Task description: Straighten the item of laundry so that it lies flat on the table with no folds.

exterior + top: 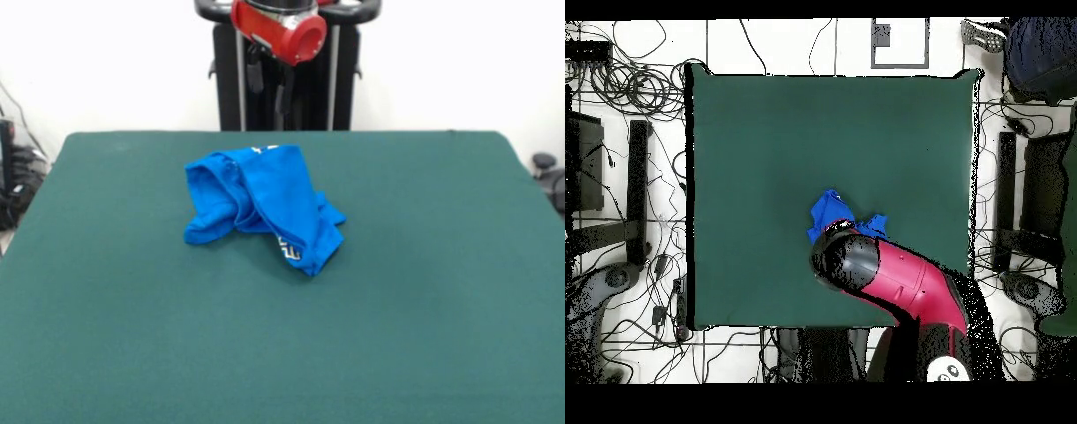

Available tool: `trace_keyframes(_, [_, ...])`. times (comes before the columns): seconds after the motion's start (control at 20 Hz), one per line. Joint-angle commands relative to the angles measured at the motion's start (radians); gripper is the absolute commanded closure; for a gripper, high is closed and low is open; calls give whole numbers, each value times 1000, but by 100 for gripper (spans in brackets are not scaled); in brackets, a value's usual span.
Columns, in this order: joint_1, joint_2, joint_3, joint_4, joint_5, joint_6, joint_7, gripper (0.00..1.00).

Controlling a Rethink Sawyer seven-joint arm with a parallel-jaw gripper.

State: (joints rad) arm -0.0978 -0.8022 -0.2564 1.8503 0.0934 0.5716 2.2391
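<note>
The shirt (260, 205) lay crumpled in a heap on the tabletop (424, 309), toward its far middle, well apart from every edge. Wide bare felt lay on all sides of it. In the overhead view the arm (895, 278) covered part of the shirt. The end effector was probably hidden beneath, but the front view showed it open and empty.

Light is bright and even in both views, seemingly from above. In the front view the white wall behind the table (424, 291) is washed out, and the shirt (260, 205) casts only a faint, soft shadow at its near edge. A small glint shows on the red arm (281, 28). Focus is slightly soft throughout. The overhead view shows no glare on the felt.
</note>
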Motion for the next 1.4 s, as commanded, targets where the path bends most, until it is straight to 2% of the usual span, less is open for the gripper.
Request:
trace_keyframes(0.05, [37, 40, 60, -14, -12, -8, 108, 0])
trace_keyframes(0.5, [19, 57, 74, -23, -6, -26, 98, 0])
trace_keyframes(0.75, [16, 128, 77, -67, -10, -73, 110, 0])
trace_keyframes(0.85, [-11, 168, 108, -99, -35, -80, 47, 0])
trace_keyframes(1.05, [-102, 234, 224, -159, -121, -92, -172, 0])
trace_keyframes(1.15, [-128, 268, 265, -199, -156, -86, -215, 0])
trace_keyframes(1.3, [-115, 300, 249, -240, -145, -35, -113, 0])
trace_keyframes(1.4, [-108, 299, 233, -231, -147, -42, -53, 0])
